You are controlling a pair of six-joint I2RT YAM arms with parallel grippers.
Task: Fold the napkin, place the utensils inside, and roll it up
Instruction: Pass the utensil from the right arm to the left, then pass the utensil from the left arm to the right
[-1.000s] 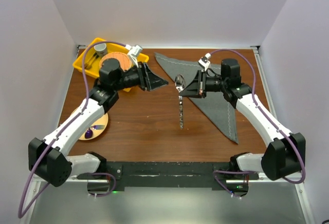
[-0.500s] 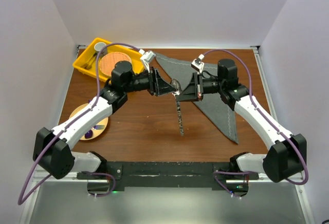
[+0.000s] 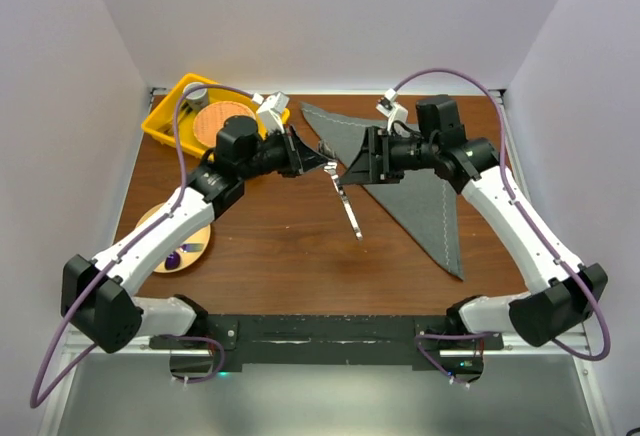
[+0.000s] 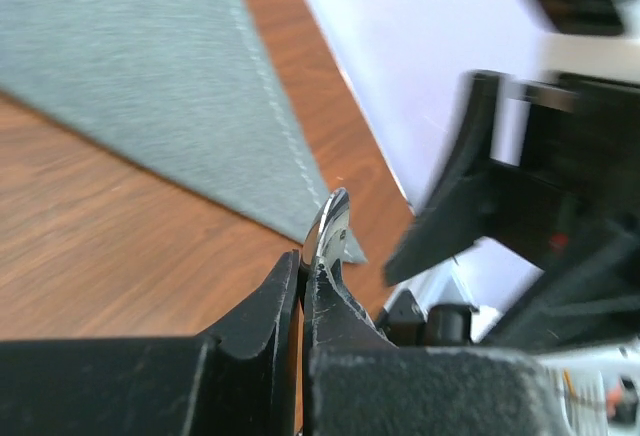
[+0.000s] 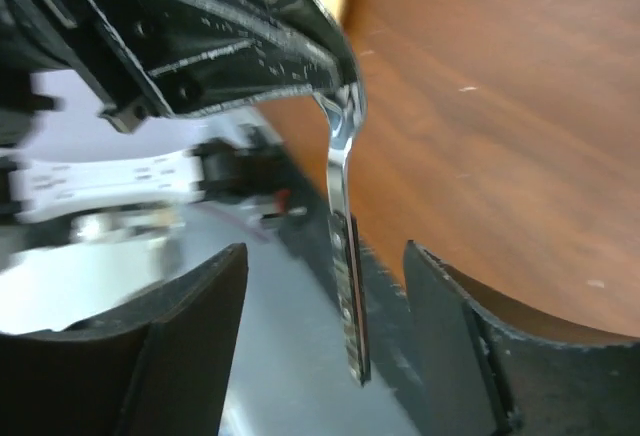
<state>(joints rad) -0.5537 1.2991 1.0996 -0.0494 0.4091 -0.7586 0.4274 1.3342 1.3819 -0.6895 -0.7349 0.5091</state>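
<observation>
Handover just happened: left gripper [image 3: 325,166] now clamped on spoon [image 3: 347,206] bowl, handle dangling below. Right gripper [image 3: 362,159] let go, jaws spread just beside. Napkin [image 3: 420,196] flat beneath right gripper, so spoon probably goes there next.

At the far left corner of the bench [image 3: 280,256] I see a yellow tray [image 3: 160,122] holding an orange plate [image 3: 212,119] and a small grey cup [image 3: 195,93]. A tan plate [image 3: 193,247] lies near the left edge, partly hidden.
</observation>
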